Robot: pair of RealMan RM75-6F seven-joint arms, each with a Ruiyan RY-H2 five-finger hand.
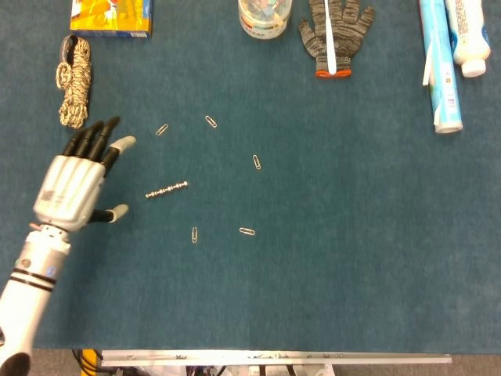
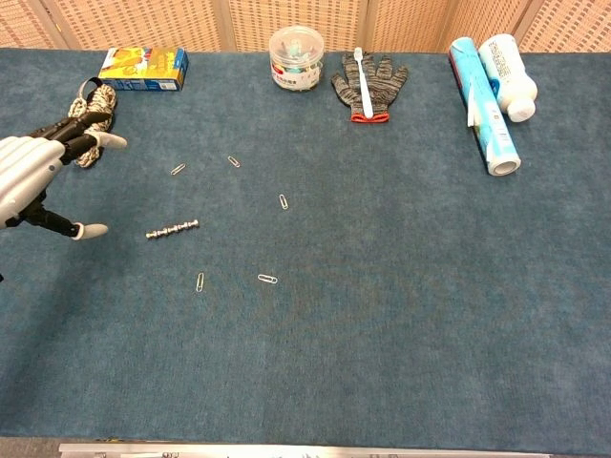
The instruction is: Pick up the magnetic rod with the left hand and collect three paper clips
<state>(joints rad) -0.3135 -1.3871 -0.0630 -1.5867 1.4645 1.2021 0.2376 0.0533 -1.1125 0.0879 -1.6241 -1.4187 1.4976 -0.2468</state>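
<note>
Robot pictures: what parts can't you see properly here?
- Right hand: in neither view.
- Left hand: palm side hidden in head view; chest view's left edge cuts its wrist.
- Yellow box and jar: head view's top edge cuts them.
- Paper clips, like this one: too small for detail.
- Magnetic rod: too small for detail.

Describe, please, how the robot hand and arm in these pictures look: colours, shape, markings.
Only the left robot hand shows. Its back is a silver-grey plate, ribbed near the knuckles. The fingers are black with pale tips. The wrist and forearm are white and cylindrical, with dark bands and a small blue mark.
</note>
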